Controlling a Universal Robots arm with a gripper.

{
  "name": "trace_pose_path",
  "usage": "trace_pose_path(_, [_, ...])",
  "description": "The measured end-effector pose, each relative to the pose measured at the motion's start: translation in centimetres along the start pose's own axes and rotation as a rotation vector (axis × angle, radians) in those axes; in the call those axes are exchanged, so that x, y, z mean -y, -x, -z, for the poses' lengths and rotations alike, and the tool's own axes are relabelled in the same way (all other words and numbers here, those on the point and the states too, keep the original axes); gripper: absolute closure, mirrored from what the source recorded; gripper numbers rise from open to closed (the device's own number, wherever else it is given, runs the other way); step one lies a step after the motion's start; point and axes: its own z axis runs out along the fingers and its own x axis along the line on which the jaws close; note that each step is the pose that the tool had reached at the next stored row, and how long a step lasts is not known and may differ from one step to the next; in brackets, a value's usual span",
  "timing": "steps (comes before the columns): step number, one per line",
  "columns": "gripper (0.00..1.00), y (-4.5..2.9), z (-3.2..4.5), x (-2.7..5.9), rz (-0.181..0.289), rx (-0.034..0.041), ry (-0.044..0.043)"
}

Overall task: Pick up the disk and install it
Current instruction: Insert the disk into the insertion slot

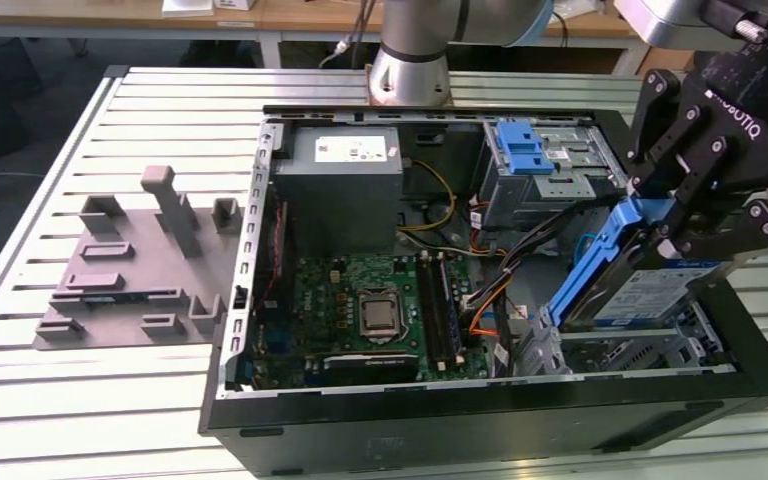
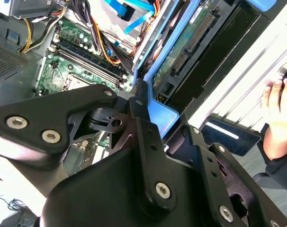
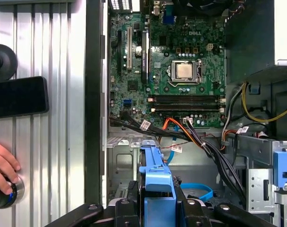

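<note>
- At the exterior view's left, a grey fixture plate (image 1: 131, 270) with upright pegs is seen lying on the slatted metal bench (image 1: 37, 130).
- Toward the middle, an open computer case (image 1: 241, 300) is laid on its side. Inside it a grey power supply (image 1: 344, 185) is mounted beside the green motherboard (image 1: 357, 320), whose processor socket (image 1: 380, 310) is left uncovered.
- Further right, a drive cage (image 1: 551, 175) carrying a blue latch (image 1: 527, 150) is fixed inside the case.
- At the exterior view's right, the disk (image 1: 640, 292) is pinched by the upper end of its blue carrier frame between the fingers of the tool (image 1: 704, 232).
- The disk is hung directly below the tool, with its long axis steeply tilted. Its lower end is lowered into the lower drive bay (image 1: 651, 350), and it is judged not yet fully seated, since much of it is raised above the bay.
- In the first wrist view, a person's hand (image 3: 4, 165) is seen on the bench, apart from the case.
</note>
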Motion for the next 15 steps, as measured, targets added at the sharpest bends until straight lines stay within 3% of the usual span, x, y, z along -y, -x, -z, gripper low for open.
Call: trace_pose_path(15, [0.64, -0.01, -0.79, 0.02, 0.000, -0.0001, 0.0000])
